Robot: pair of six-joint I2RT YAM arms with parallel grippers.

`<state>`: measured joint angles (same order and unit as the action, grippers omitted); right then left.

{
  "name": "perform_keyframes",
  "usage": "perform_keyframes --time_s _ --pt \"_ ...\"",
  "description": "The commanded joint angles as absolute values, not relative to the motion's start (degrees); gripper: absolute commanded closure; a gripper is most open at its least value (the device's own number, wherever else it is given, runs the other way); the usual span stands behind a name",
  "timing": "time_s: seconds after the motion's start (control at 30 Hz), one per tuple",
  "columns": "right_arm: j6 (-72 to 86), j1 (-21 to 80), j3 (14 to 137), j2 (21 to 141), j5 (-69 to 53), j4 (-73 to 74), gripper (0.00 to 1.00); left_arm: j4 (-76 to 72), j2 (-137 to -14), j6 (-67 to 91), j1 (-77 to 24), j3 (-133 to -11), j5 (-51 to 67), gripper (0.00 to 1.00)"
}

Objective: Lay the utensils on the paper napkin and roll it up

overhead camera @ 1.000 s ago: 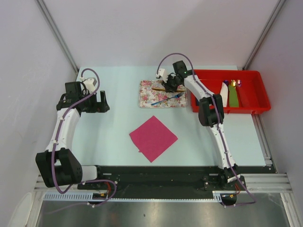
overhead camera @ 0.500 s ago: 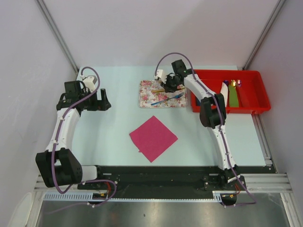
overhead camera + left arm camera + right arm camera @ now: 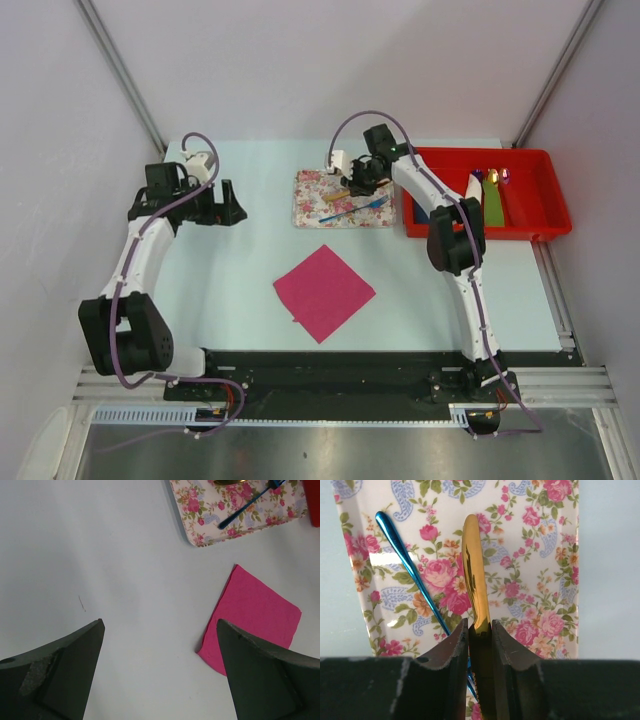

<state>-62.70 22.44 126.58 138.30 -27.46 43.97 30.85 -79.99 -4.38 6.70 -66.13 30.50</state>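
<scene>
Right gripper (image 3: 480, 626) pinches the gold knife (image 3: 473, 565) at the floral tray (image 3: 540, 555), prob. to carry it to the paper napkin (image 3: 324, 291). Left gripper (image 3: 160, 630) hangs wide, w/ nothing in it

Bright even light, soft faint shadows, glare on gold knife (image 3: 475, 587)

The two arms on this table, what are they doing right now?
The right gripper is shut on the gold knife over the floral tray, where the blue fork lies beside it. The pink napkin lies flat on the table nearer the arm bases, with nothing on it yet. The left gripper is open over bare table, holding nothing.
</scene>
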Motion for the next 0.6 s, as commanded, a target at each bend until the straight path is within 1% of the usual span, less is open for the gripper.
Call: perform_keyframes --time_s 0.0,0.4,0.53,0.57 --pt "-64.7 22.4 126.7 132.8 -29.1 45.2 1.00 27.9 -80.9 -3.3 5.6 -68.6 33.6 0.00" --pt "-63.5 22.7 124.5 126.9 -32.5 48.1 1.00 24.1 -81.6 -2.0 4.1 -67.1 36.3 0.00" --pt "-64.2 23.2 124.4 124.5 -34.4 50.5 1.00 23.0 -83.1 -2.2 3.8 -67.9 40.6 0.00" --pt "-64.5 23.7 124.2 123.8 -35.3 51.1 1.00 22.8 -83.9 -2.6 3.7 -68.4 43.7 0.00"
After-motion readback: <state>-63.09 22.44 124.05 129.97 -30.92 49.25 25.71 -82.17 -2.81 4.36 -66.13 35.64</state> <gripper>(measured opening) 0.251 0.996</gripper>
